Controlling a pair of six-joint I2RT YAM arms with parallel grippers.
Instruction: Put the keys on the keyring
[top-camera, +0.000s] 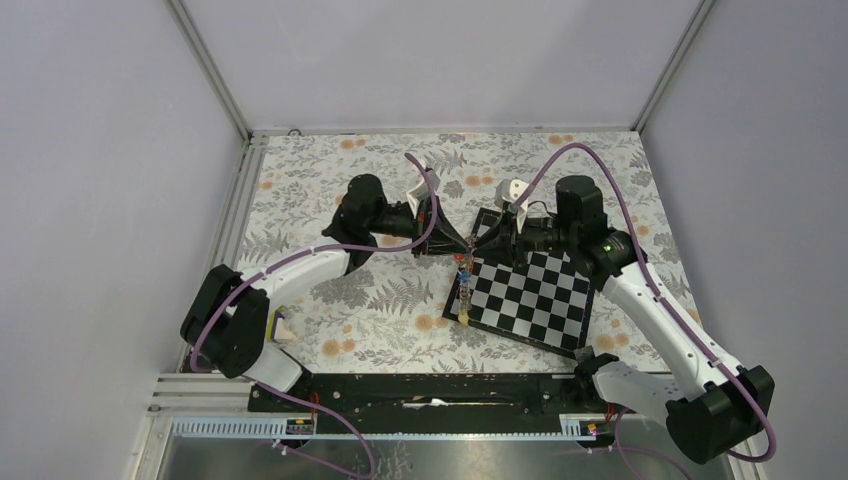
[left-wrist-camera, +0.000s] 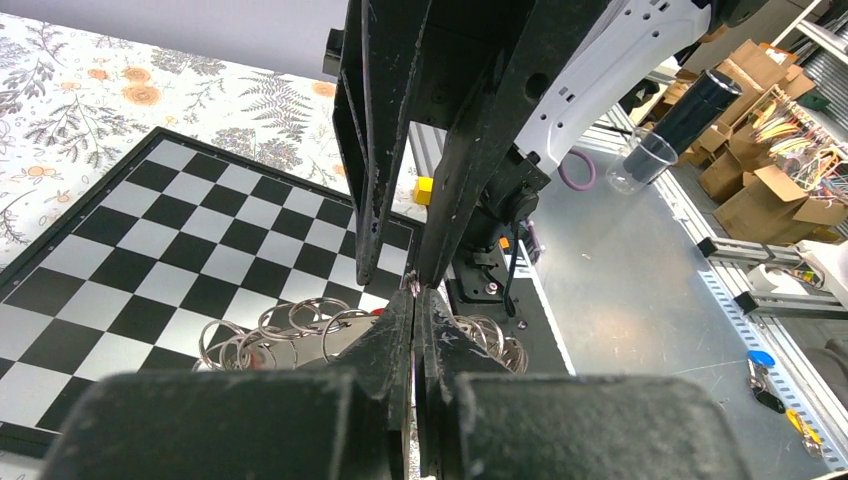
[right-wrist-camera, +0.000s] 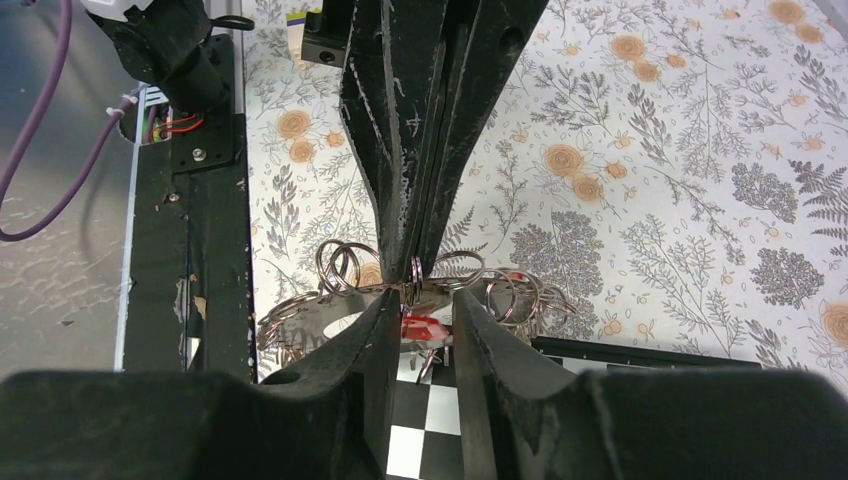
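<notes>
Looking down on a floral tablecloth (top-camera: 300, 170) with a chessboard (top-camera: 530, 295) lying right of centre. Finding the keyring (right-wrist-camera: 345, 296) over the board's far-left corner, just where the two arms are meeting tip to tip: a grey loop crowded with smaller silver rings (right-wrist-camera: 340, 262). Seeing the keys (top-camera: 462, 272) trailing from it along the board's left edge toward the near side, coloured heads in a row, and picking out one red key head (right-wrist-camera: 425, 328) right under the loop. Catching the left gripper (right-wrist-camera: 415, 262) pointing in from the left, fingers pressed fully together and pinching the keyring at its wire. Facing it from the right, the right gripper (right-wrist-camera: 425, 300) — fingers standing a narrow gap apart, with the red key head sitting in that gap; touching it or not, cannot tell. Noting a small yellow key head over the board's near-left corner.
</notes>
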